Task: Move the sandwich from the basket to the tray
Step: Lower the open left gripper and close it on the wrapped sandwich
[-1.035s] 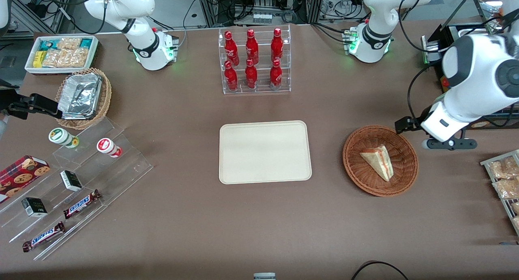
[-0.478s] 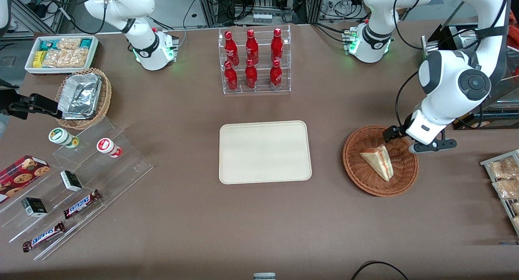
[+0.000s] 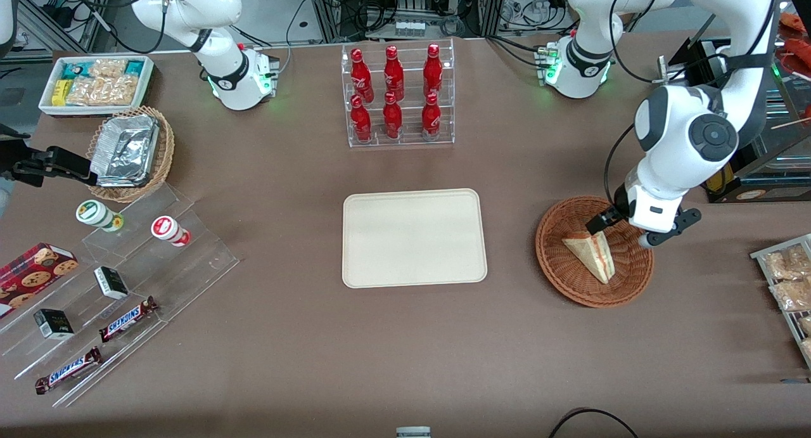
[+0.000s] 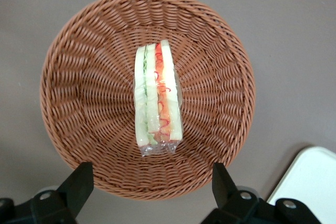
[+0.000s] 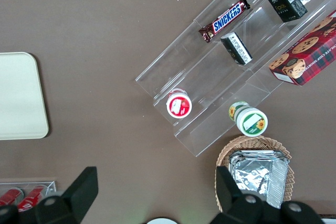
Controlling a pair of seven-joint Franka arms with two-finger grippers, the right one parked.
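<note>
Brown worktop, seen from the front, with the tray as landmark near its middle. The tray is bare.

Bottle rack: clear, two tiers, six red bottles, farther from the camera than the tray.

Basket: beside the tray, toward the working arm's end. The sandwich lies in it; the wrist view shows the sandwich on its side at the basket's middle, green and red-orange filling along the cut edge.

Claw: above the basket's rim, on the part farther from the camera and away from the tray, close to the sandwich's blunt end. In the wrist view its two fingers stand spread wide, one at each side of the basket's rim, pinching nothing. Half a second ago the claw hung at the basket's outer edge; a second ago it was clear of the basket altogether. It has since come inward, toward the tray. Sandwich and basket have not shifted.

Stepped clear shelf: toward the parked arm's end from the tray. It carries two bars reading "SNICKERS", small dark boxes and two lidded cups. A red cookie box lies beside it.
</note>
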